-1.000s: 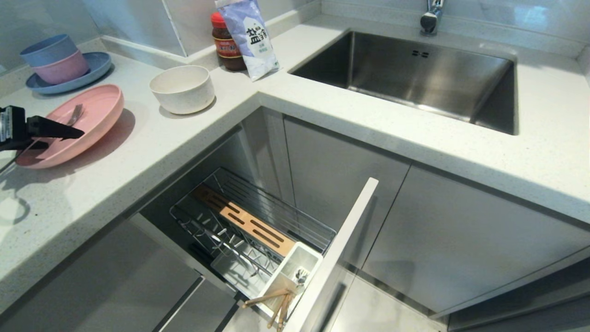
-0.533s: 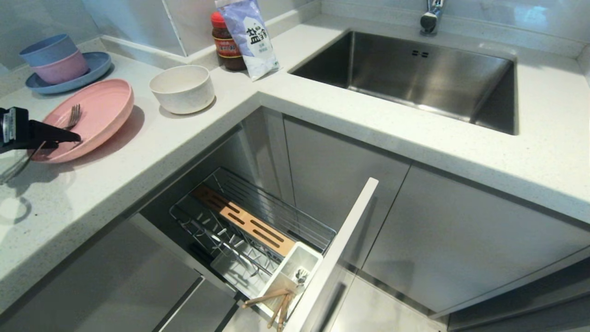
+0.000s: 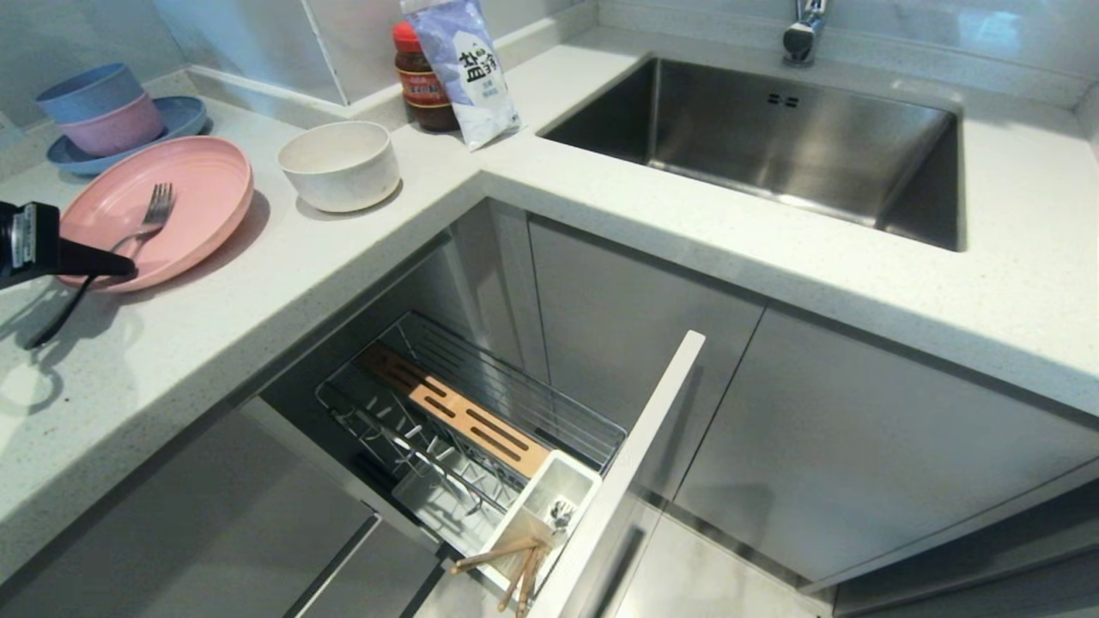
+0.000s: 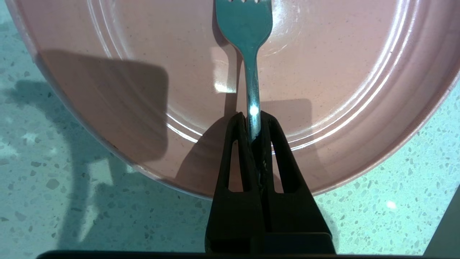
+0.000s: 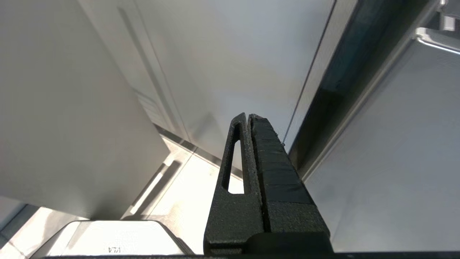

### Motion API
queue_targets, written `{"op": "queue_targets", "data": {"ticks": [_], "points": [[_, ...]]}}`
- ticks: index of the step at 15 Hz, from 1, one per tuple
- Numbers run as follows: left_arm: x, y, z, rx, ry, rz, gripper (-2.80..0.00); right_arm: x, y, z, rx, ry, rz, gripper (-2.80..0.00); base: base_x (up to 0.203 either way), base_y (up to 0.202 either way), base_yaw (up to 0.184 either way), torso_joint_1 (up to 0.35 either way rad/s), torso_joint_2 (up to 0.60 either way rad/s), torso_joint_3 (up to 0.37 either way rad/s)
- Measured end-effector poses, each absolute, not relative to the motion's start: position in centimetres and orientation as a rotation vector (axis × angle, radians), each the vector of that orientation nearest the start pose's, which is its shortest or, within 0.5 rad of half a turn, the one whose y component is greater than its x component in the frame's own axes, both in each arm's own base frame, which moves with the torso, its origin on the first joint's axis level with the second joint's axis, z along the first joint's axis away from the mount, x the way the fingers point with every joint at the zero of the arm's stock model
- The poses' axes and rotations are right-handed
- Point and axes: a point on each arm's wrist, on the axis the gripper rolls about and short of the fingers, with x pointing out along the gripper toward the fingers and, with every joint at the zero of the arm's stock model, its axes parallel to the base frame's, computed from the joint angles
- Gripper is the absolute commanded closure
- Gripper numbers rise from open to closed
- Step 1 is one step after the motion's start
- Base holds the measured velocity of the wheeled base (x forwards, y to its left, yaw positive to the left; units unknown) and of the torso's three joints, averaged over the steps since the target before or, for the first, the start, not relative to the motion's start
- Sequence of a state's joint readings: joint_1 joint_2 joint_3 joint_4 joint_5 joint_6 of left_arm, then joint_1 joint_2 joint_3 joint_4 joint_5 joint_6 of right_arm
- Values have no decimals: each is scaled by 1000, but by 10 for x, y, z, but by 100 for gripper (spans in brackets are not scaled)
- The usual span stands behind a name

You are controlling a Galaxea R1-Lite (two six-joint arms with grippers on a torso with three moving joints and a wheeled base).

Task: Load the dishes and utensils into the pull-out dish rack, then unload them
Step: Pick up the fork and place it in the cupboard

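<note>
Left gripper (image 4: 253, 120) clamps the slim silver metal fork (image 4: 248, 54) by its handle, tines pointing straight ahead over the flat round pink plate (image 4: 341, 72) (right gripper (image 5: 248, 118) closed, idle).

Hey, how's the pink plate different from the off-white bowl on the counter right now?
The pink plate is wide and shallow; the off-white bowl is narrower and deep. The plate carries the fork, whose handle the left claw grips; the bowl looks empty and nothing touches it. The plate sits nearer the blue plate, the bowl nearer the sauce jar. Both are round, both on the white counter, neither yet in the dish rack.
</note>
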State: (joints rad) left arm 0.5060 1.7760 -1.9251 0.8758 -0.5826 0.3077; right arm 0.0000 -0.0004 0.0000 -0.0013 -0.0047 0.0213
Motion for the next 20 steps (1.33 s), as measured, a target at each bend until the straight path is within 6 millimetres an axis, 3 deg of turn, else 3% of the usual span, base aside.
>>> {"op": "queue_targets", "data": {"ticks": [6,14,20], "points": [[259,129,335,-95,582,-164,0,-23,0,76,21,-2,-4,0,0,0,0,0,0,0],[217,106,372,-173,475,-111,0,-23,0,76,21,-2,-4,0,0,0,0,0,0,0],[189,52,397,-360,426,-215,0,-23,0,76,21,-2,-5,0,0,0,0,0,0,0]]}}
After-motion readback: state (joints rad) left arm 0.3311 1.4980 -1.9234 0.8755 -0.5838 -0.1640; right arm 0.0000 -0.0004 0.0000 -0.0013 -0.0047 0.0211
